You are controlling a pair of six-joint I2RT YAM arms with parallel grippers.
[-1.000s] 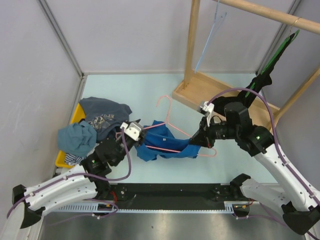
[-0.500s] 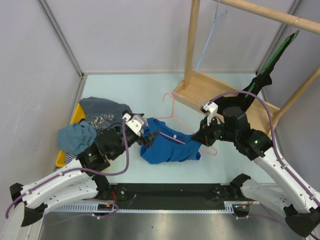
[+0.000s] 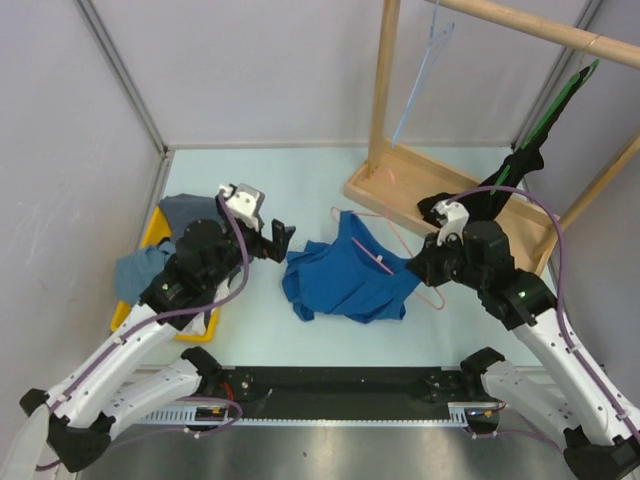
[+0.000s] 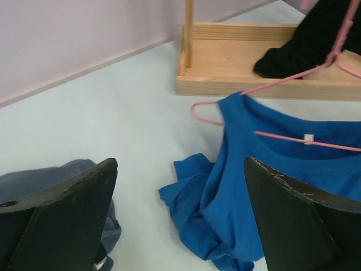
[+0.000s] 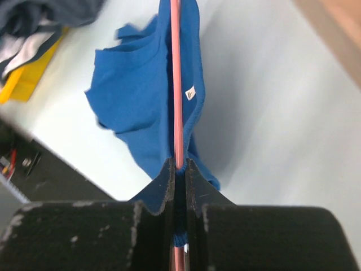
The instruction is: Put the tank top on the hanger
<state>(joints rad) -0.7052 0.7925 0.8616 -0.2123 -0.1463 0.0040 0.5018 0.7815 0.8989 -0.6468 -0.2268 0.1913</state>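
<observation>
You had the hanger pinched tight in your right jaws and threaded through the tank top, which lay mid-worktop, while your left jaws stood wide and empty at its nine o'clock, and both straps were already over the hanger's ends.

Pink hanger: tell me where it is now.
Top view, right of centre: the hanger runs through the tank top, pinched in the right gripper's shut jaws, near the wooden rack base.
</observation>
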